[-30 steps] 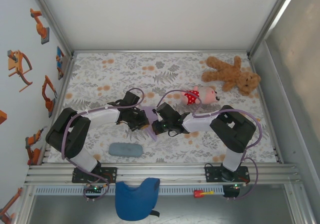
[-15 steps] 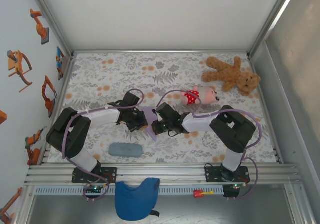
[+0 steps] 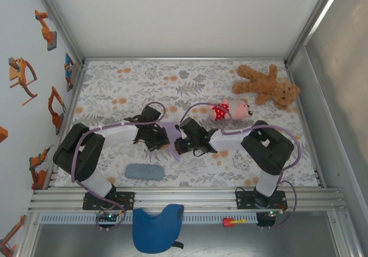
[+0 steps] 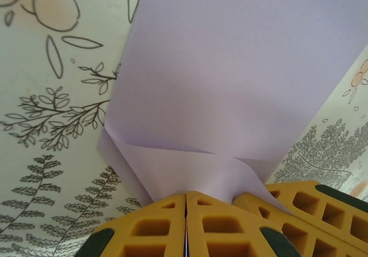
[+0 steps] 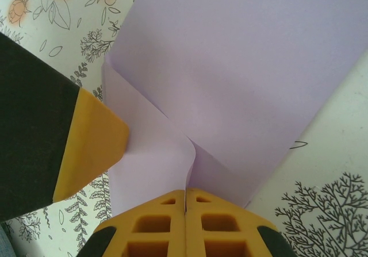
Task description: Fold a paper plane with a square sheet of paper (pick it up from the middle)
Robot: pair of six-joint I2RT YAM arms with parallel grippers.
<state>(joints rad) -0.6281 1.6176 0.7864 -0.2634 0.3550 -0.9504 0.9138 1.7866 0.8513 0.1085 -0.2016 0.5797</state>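
Floral table covering (image 3: pixel 115 84) is spread across the enclosure floor. At lower left of the top view a grey-blue pad (image 3: pixel 144 171) is seen lying flat. Left of centre, the left gripper (image 4: pixel 186 202) is clamped shut on a raised fold of the square sheet of paper (image 3: pixel 171 131), which is held mid-frame between both claws. Just right of it, the right gripper (image 5: pixel 185 198) is pinched shut on the same sheet. The paper is judged light, limp and easily torn or miscreased; it is best gripped close to the fold line, with gentle, even tension.
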